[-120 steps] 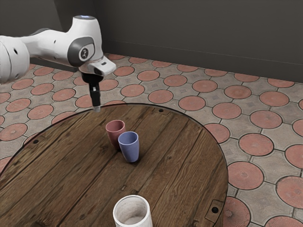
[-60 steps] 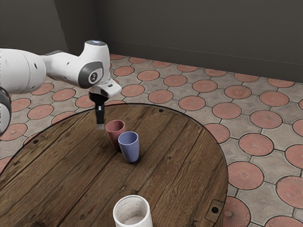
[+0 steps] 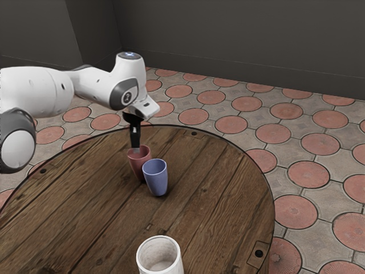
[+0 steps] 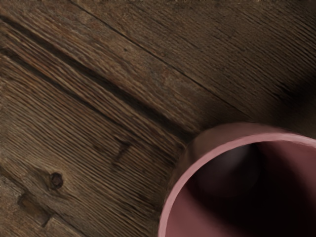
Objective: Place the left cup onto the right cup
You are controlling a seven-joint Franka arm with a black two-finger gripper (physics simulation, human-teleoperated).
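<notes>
Black two-finger gripper (image 3: 135,147) sits right at the far rim of the pink plastic cup (image 3: 138,162), whose open mouth (image 4: 237,144) is directly under the hand. Can't tell whether it is open or closed. The cup stands upright on the round wooden plank table (image 3: 85,200), just beside the periwinkle-blue cup (image 3: 155,177) on the exterior view's left. White ceramic cup (image 3: 159,257) at the near edge, well apart.

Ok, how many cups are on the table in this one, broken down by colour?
Pink cup: 1
Blue cup: 1
White cup: 1
Total: 3 cups
</notes>
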